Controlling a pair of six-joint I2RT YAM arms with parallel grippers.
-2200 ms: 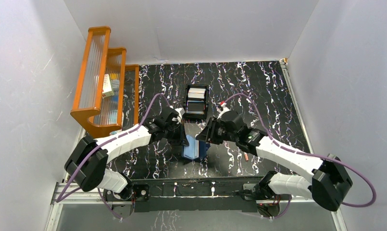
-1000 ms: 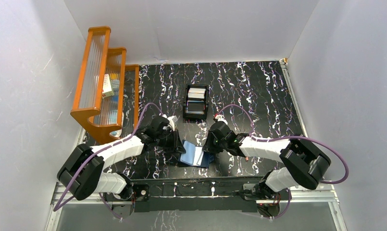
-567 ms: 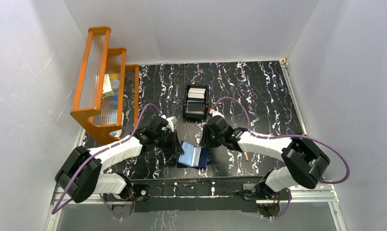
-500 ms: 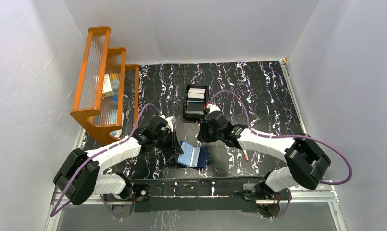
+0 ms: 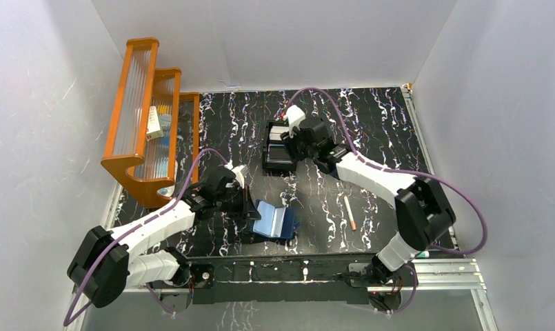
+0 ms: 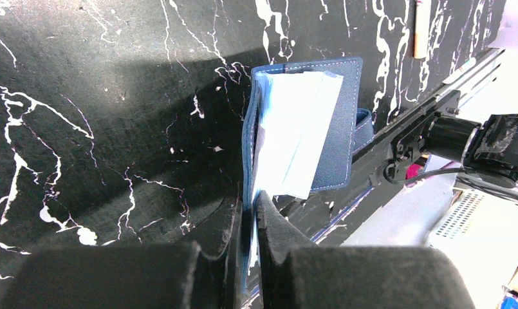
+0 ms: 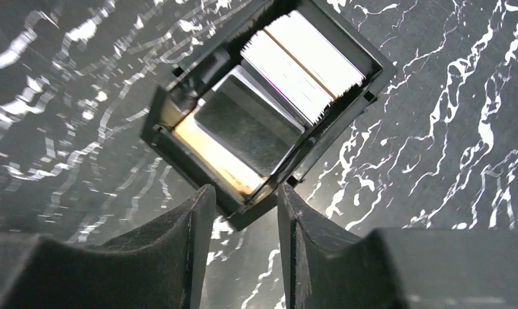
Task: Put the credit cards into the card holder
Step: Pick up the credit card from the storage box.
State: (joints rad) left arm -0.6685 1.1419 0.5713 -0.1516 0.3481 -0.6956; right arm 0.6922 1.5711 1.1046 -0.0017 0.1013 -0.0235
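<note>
Card holder (image 5: 274,222): held open above the surface (image 5: 371,131), near its front edge
Left end effector (image 6: 249,212): I see it clamped on the card holder's edge
Right end effector (image 7: 243,193): jaws apart, empty, above the black box (image 7: 165,147)
Credit cards (image 7: 246,132): inside that box

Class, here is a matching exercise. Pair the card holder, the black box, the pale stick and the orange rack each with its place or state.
1. card holder
2. black box
3. pale stick
4. orange rack

A. standing at the far left
B. below the open right gripper
C. lying alone, nothing touching it
D. open, pinched by the left gripper

Pairs: 1-D, 2-B, 3-C, 4-A
</note>
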